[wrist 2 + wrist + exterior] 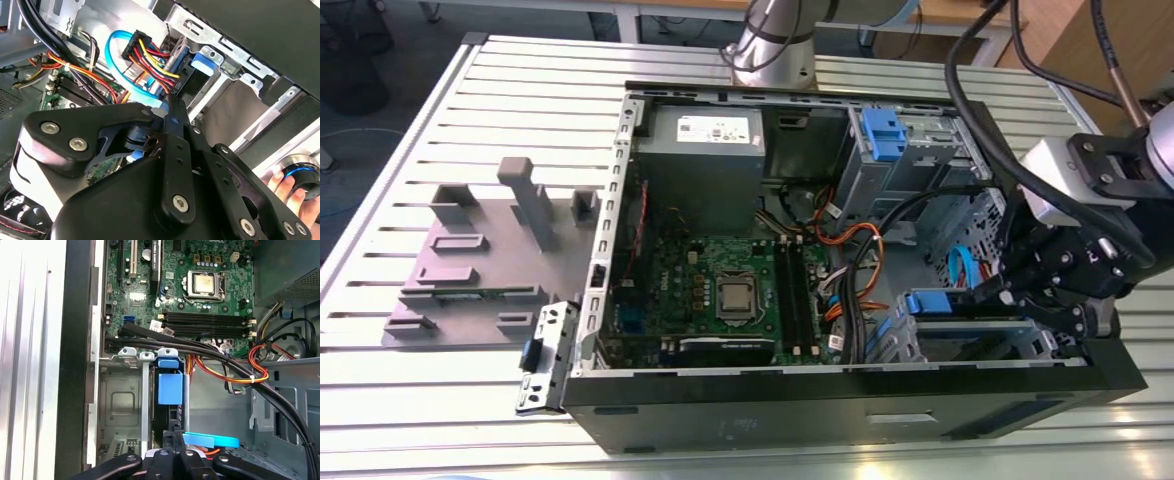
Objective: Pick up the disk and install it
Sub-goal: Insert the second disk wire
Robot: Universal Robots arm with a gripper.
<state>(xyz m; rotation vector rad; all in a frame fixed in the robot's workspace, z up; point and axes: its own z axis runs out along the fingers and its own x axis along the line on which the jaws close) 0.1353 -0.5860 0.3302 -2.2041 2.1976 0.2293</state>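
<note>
The disk (pixel 171 416) stands on edge in the drive cage (pixel 120 405) at the case's front corner, its blue plastic rail (pixel 170 386) on top. In the second wrist view the disk (pixel 178 56) has a blue cable (pixel 114 46) and a bundle of coloured wires at its near end. My gripper (pixel 173 434) is right at that end, fingers drawn together, tips against the disk's edge rather than around it. In the exterior view the gripper (pixel 1003 292) hangs over the cage just right of the blue rail (pixel 929 301).
The open computer case (pixel 854 400) lies on a slatted table, holding a green motherboard (pixel 720 290), a grey power supply (pixel 707 130) and thick black cables (pixel 210 352). A grey fixture (pixel 480 260) sits on the exterior view's left. A hand (pixel 282 186) holds a blue-ringed knob (pixel 303 176).
</note>
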